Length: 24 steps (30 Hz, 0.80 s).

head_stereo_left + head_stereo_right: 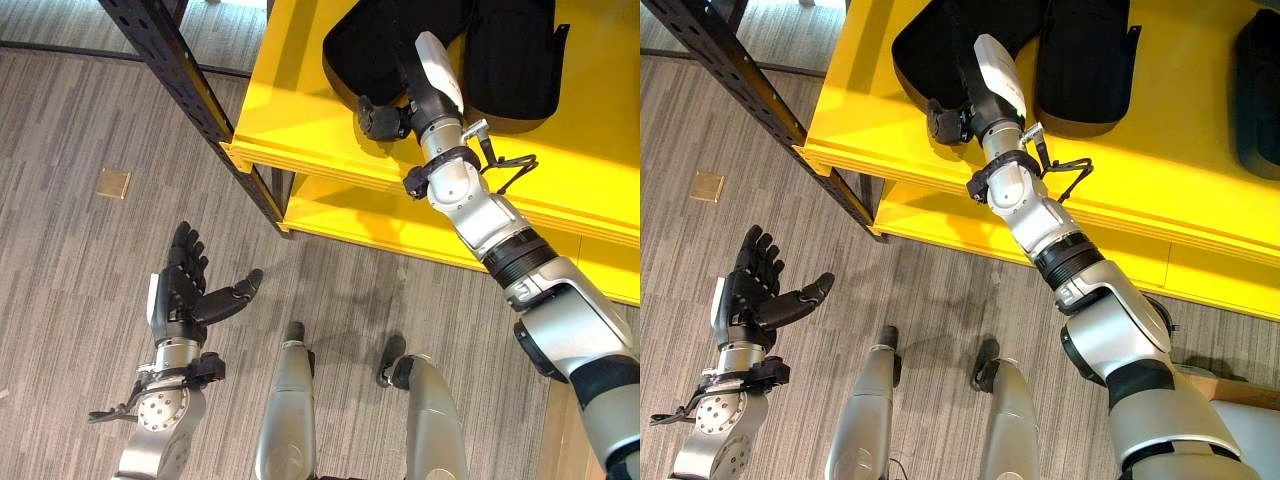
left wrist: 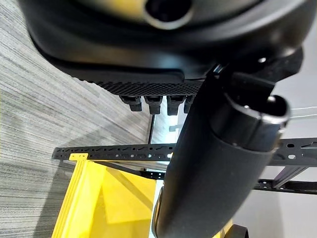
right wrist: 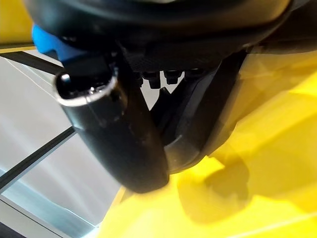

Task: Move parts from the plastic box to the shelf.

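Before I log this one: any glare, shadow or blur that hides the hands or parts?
Left eye view: even light, left hand sharp over the floor, right hand at a black part on the yellow shelf. Right wrist view: thumb close and soft, casting a shadow on the yellow surface. Left wrist view: thumb blurred, glint on its metal ring.

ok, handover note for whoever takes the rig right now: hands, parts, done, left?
Left hand: open, empty, held out over the floor.
Right hand: reached onto the yellow shelf, at the near edge of a black part; it is open, not gripping.
Parts: two black parts lie side by side on the top shelf, the second beside the first; a third dark one lies further right.
Done: parts are on the shelf.
Left: withdraw the right hand, fetch any remaining parts.
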Tool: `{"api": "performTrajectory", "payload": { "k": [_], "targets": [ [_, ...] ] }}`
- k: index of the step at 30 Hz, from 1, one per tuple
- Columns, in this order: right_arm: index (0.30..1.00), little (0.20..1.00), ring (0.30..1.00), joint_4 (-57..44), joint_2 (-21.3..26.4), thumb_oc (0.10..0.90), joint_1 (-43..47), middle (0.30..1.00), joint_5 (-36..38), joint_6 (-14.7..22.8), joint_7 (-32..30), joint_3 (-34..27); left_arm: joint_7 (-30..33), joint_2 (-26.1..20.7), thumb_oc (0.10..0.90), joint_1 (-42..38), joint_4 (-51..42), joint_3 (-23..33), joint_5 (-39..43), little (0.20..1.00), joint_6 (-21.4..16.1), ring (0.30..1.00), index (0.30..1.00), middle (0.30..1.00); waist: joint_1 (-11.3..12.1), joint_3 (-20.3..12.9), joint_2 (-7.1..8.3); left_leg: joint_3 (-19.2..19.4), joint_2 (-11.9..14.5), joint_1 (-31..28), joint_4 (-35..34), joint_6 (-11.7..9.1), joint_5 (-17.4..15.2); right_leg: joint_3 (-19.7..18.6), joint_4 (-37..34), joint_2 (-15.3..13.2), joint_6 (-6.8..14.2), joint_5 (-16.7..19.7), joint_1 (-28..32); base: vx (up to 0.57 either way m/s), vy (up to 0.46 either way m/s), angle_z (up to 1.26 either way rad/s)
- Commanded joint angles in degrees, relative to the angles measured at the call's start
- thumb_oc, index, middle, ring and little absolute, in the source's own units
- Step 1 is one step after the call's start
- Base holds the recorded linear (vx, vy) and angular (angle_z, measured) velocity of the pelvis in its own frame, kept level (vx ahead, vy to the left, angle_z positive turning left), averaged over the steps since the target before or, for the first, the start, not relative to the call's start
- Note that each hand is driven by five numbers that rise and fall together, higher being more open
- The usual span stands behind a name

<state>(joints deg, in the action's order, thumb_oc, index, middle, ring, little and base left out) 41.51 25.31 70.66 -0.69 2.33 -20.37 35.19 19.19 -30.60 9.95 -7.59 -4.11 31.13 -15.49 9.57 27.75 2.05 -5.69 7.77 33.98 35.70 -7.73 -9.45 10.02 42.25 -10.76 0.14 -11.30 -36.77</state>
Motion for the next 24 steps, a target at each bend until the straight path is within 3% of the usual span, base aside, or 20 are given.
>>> {"api": "performTrajectory", "payload": {
  "k": [1, 14, 24],
  "targets": [
    [1.000, 1.000, 1.000, 0.97, 1.51, 0.900, 10.29, 1.000, -1.76, 3.28, -2.18, 0.09, -1.04, -2.37, 0.900, 1.71, -10.66, 5.30, -1.50, 1.000, -7.37, 1.000, 1.000, 1.000, 0.01, -1.84, 0.25, 0.15, -1.22, 3.13, -2.49, 5.10, 4.09, -3.12, -7.11, -2.34, 5.14, 4.57, 5.13, 0.00, 0.000, 0.00],
    [1.000, 1.000, 1.000, -1.90, 1.09, 0.900, 9.87, 1.000, 3.20, 4.35, -1.90, -1.93, -1.32, -2.43, 0.900, 1.02, -9.87, 5.08, -1.33, 1.000, -7.05, 1.000, 1.000, 1.000, -0.14, -2.36, 0.58, 0.15, -1.17, 2.86, -2.29, 5.17, 3.92, -3.23, -6.90, -2.26, 5.11, 4.54, 5.35, 0.00, 0.000, 0.00],
    [1.000, 1.000, 1.000, -6.36, -0.54, 0.900, 11.20, 1.000, 9.70, 5.92, -2.07, -3.95, -2.31, -4.00, 0.900, 0.15, -8.66, 4.51, -0.69, 1.000, -6.20, 1.000, 1.000, 1.000, -0.51, -4.91, 1.51, 0.52, -0.86, -0.28, -3.67, 5.02, 3.61, -3.08, -8.38, -2.44, 5.36, 4.55, 8.31, 0.00, 0.000, 0.00]
  ]
}}
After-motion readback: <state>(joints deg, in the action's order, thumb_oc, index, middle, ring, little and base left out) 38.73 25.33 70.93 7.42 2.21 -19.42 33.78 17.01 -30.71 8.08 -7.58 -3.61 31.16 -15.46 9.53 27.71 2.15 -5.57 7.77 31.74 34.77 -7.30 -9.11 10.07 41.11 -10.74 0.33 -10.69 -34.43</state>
